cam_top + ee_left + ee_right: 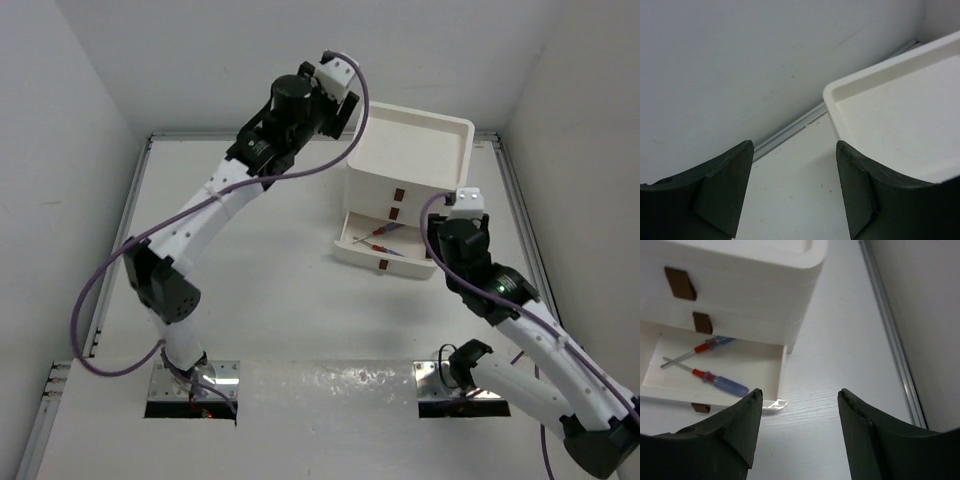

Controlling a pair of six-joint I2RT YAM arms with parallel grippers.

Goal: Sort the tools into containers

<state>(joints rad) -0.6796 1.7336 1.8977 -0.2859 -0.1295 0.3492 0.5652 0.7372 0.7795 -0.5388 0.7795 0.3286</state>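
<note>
- left arm [215, 205], right arm [545, 350]: white link shells, black joint housings
- purple cable [98, 300] running along each arm
- white camera blocks [336, 72] at both wrists
- green LED [499, 290] lit on the right arm
- left gripper [794, 185], right gripper [799, 430]: matte dark fingers [722, 195], wedge-shaped
- shiny metal base plates [195, 378]

Two blue-red screwdrivers [722, 383] in open bottom drawer [782, 371]

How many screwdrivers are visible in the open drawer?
2. Both lie in the bottom drawer: the front screwdriver near its middle, the rear screwdriver behind, handle partly under the middle drawer. Closed drawers may hide more.
</note>
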